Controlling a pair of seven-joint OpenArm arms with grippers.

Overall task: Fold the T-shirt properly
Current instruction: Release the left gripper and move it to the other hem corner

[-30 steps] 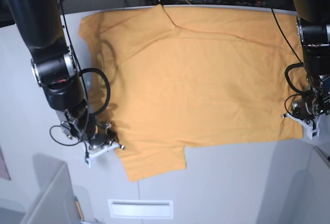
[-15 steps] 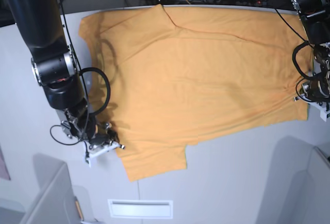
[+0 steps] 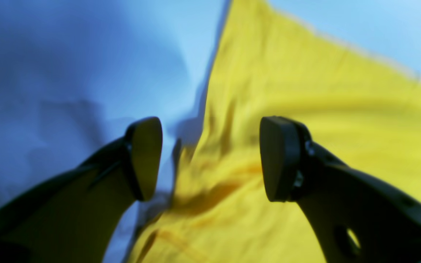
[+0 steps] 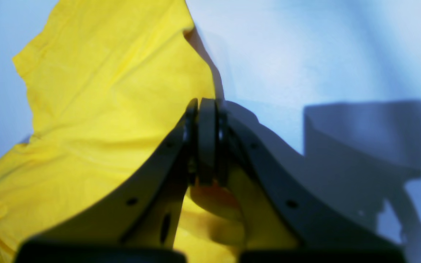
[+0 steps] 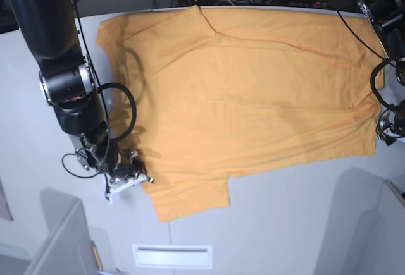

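One plain orange T-shirt (image 5: 240, 91), no legible print

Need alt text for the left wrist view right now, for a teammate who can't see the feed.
The left gripper hangs open just above the edge of the T-shirt, its two dark fingers spread wide with nothing between them. The cloth is rumpled below the gap, and pale table fills the view's left side. The picture is blurred.

There are no words, numbers, or signs to read anywhere. The T-shirt (image 5: 240, 98) shows only its plain orange side, with no print.
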